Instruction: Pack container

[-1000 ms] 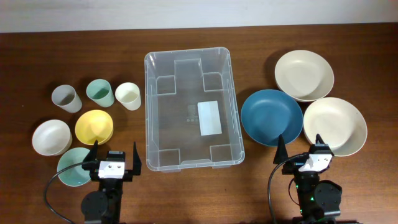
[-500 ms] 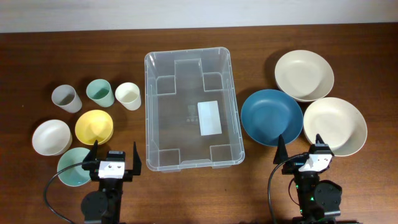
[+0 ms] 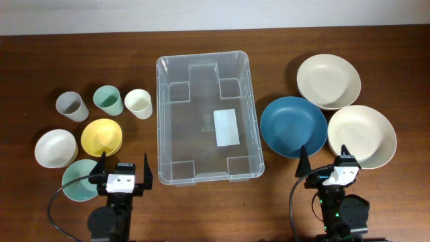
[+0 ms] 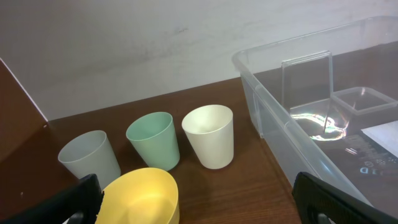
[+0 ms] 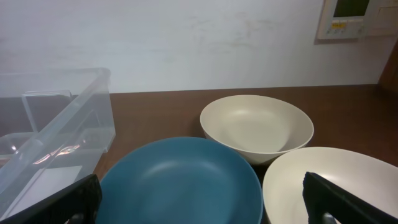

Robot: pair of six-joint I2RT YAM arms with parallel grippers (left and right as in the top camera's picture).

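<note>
A clear container (image 3: pixel 176 134) is sitting open side up in the middle of a wooden table (image 3: pixel 201 215). Its long sides are running from 12 to 6 o'clock, and a white label (image 3: pixel 226 127) is showing on its base.

At the container's 9 o'clock, three cups are standing upright in a row: a grey cup (image 3: pixel 71 106), a green cup (image 3: pixel 107 100) and a cream cup (image 3: pixel 138 103). The cream cup is standing nearest the container. At its 8 o'clock, three small bowls are sitting close together: a white bowl (image 3: pixel 56 148), a yellow bowl (image 3: pixel 101 136) and a teal bowl (image 3: pixel 77 181). The left arm is partly hiding the teal bowl.

At the container's 3 o'clock, a blue bowl (image 3: pixel 293 126) is lying just beside its wall. A far cream bowl (image 3: pixel 328 81) is sitting at the blue bowl's 1 o'clock. A near cream bowl (image 3: pixel 361 136) is sitting at the blue bowl's 3 o'clock, and their rims are meeting.

The left gripper (image 3: pixel 125 158) is waiting at the container's 7 o'clock and pointing toward 12. Its fingers are spread wide apart and gripping nothing. Its wrist camera is showing the cups, the yellow bowl and the container's far left corner between the fingers.

The right gripper (image 3: pixel 323 150) is waiting at the container's 5 o'clock, also pointing toward 12. Its fingers are likewise spread wide and gripping nothing. The blue bowl and both cream bowls are lying ahead of it.
</note>
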